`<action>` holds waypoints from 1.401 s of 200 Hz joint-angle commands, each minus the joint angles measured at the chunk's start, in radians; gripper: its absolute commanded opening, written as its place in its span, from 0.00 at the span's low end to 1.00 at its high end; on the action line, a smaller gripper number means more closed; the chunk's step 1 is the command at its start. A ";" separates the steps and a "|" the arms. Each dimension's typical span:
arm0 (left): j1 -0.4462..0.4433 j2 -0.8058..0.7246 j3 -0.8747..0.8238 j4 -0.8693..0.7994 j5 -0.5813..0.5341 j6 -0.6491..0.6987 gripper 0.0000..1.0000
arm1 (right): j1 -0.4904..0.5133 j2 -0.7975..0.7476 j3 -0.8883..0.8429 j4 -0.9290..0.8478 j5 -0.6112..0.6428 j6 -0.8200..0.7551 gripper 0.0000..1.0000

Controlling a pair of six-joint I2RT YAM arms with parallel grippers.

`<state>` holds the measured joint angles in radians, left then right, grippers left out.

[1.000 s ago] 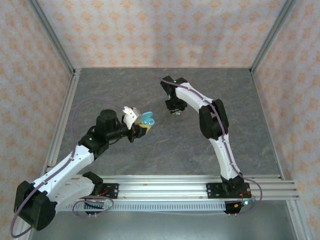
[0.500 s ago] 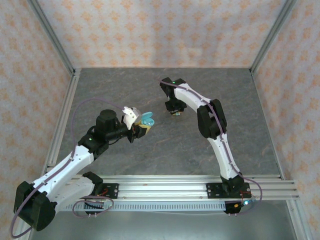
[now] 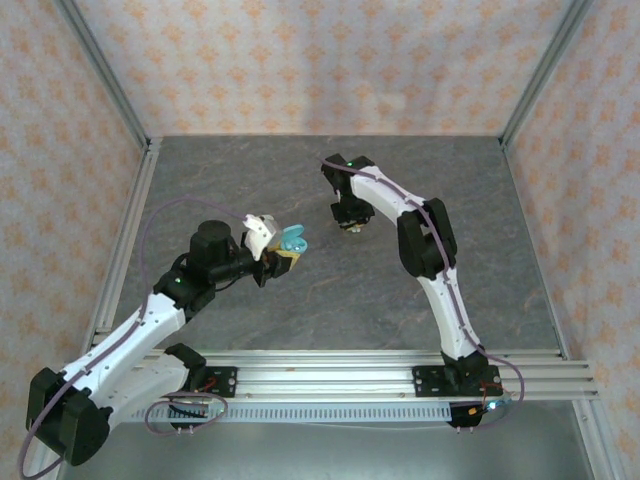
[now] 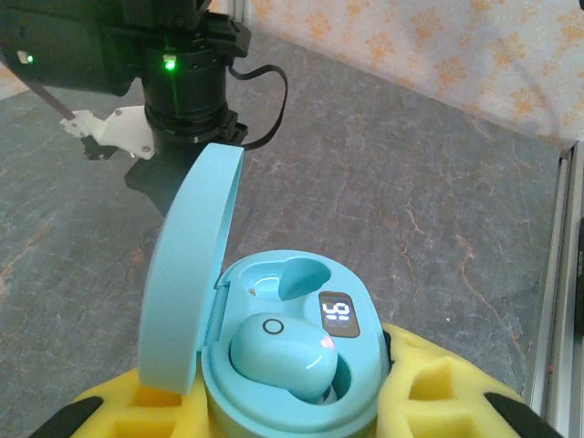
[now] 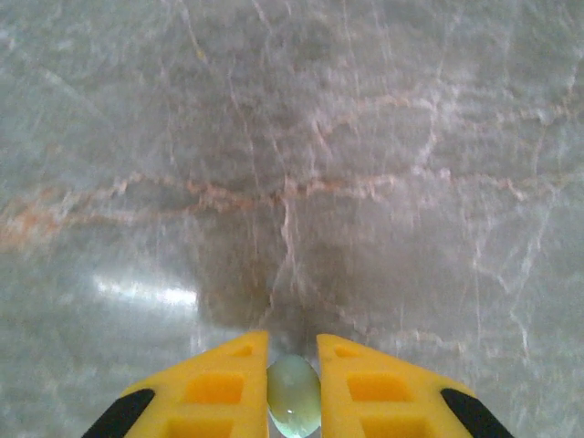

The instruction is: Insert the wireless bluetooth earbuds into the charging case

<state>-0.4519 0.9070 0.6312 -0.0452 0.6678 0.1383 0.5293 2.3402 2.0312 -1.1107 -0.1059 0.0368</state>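
Now the right fingers (image 5: 217, 388) pinch the earbud (image 5: 293, 394) on the table (image 5: 292, 137); being round, it may slip out when lifted. The left fingers (image 4: 438, 392) grip the open charging case (image 4: 292, 365).

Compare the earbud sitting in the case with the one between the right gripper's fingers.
The docked earbud lies in the open charging case; the gripped earbud is pinched in the right gripper. The docked earbud looks teal with a red light and ring mark; the gripped earbud looks paler, whitish-green, no light visible. Both are small rounded pebbles.
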 commanded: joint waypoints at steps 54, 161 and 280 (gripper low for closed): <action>-0.010 -0.035 0.049 -0.037 0.014 -0.019 0.00 | -0.017 -0.380 -0.254 0.090 -0.252 0.101 0.15; -0.009 -0.007 0.043 0.025 0.096 -0.062 0.00 | -0.014 -0.785 -0.458 0.146 -0.542 0.252 0.11; -0.010 -0.003 0.098 0.044 0.214 -0.090 0.00 | 0.136 -1.044 -0.635 0.499 -0.799 0.485 0.12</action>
<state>-0.4519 0.9043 0.6933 -0.0475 0.8391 0.0685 0.6231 1.3235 1.4124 -0.7296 -0.8665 0.4664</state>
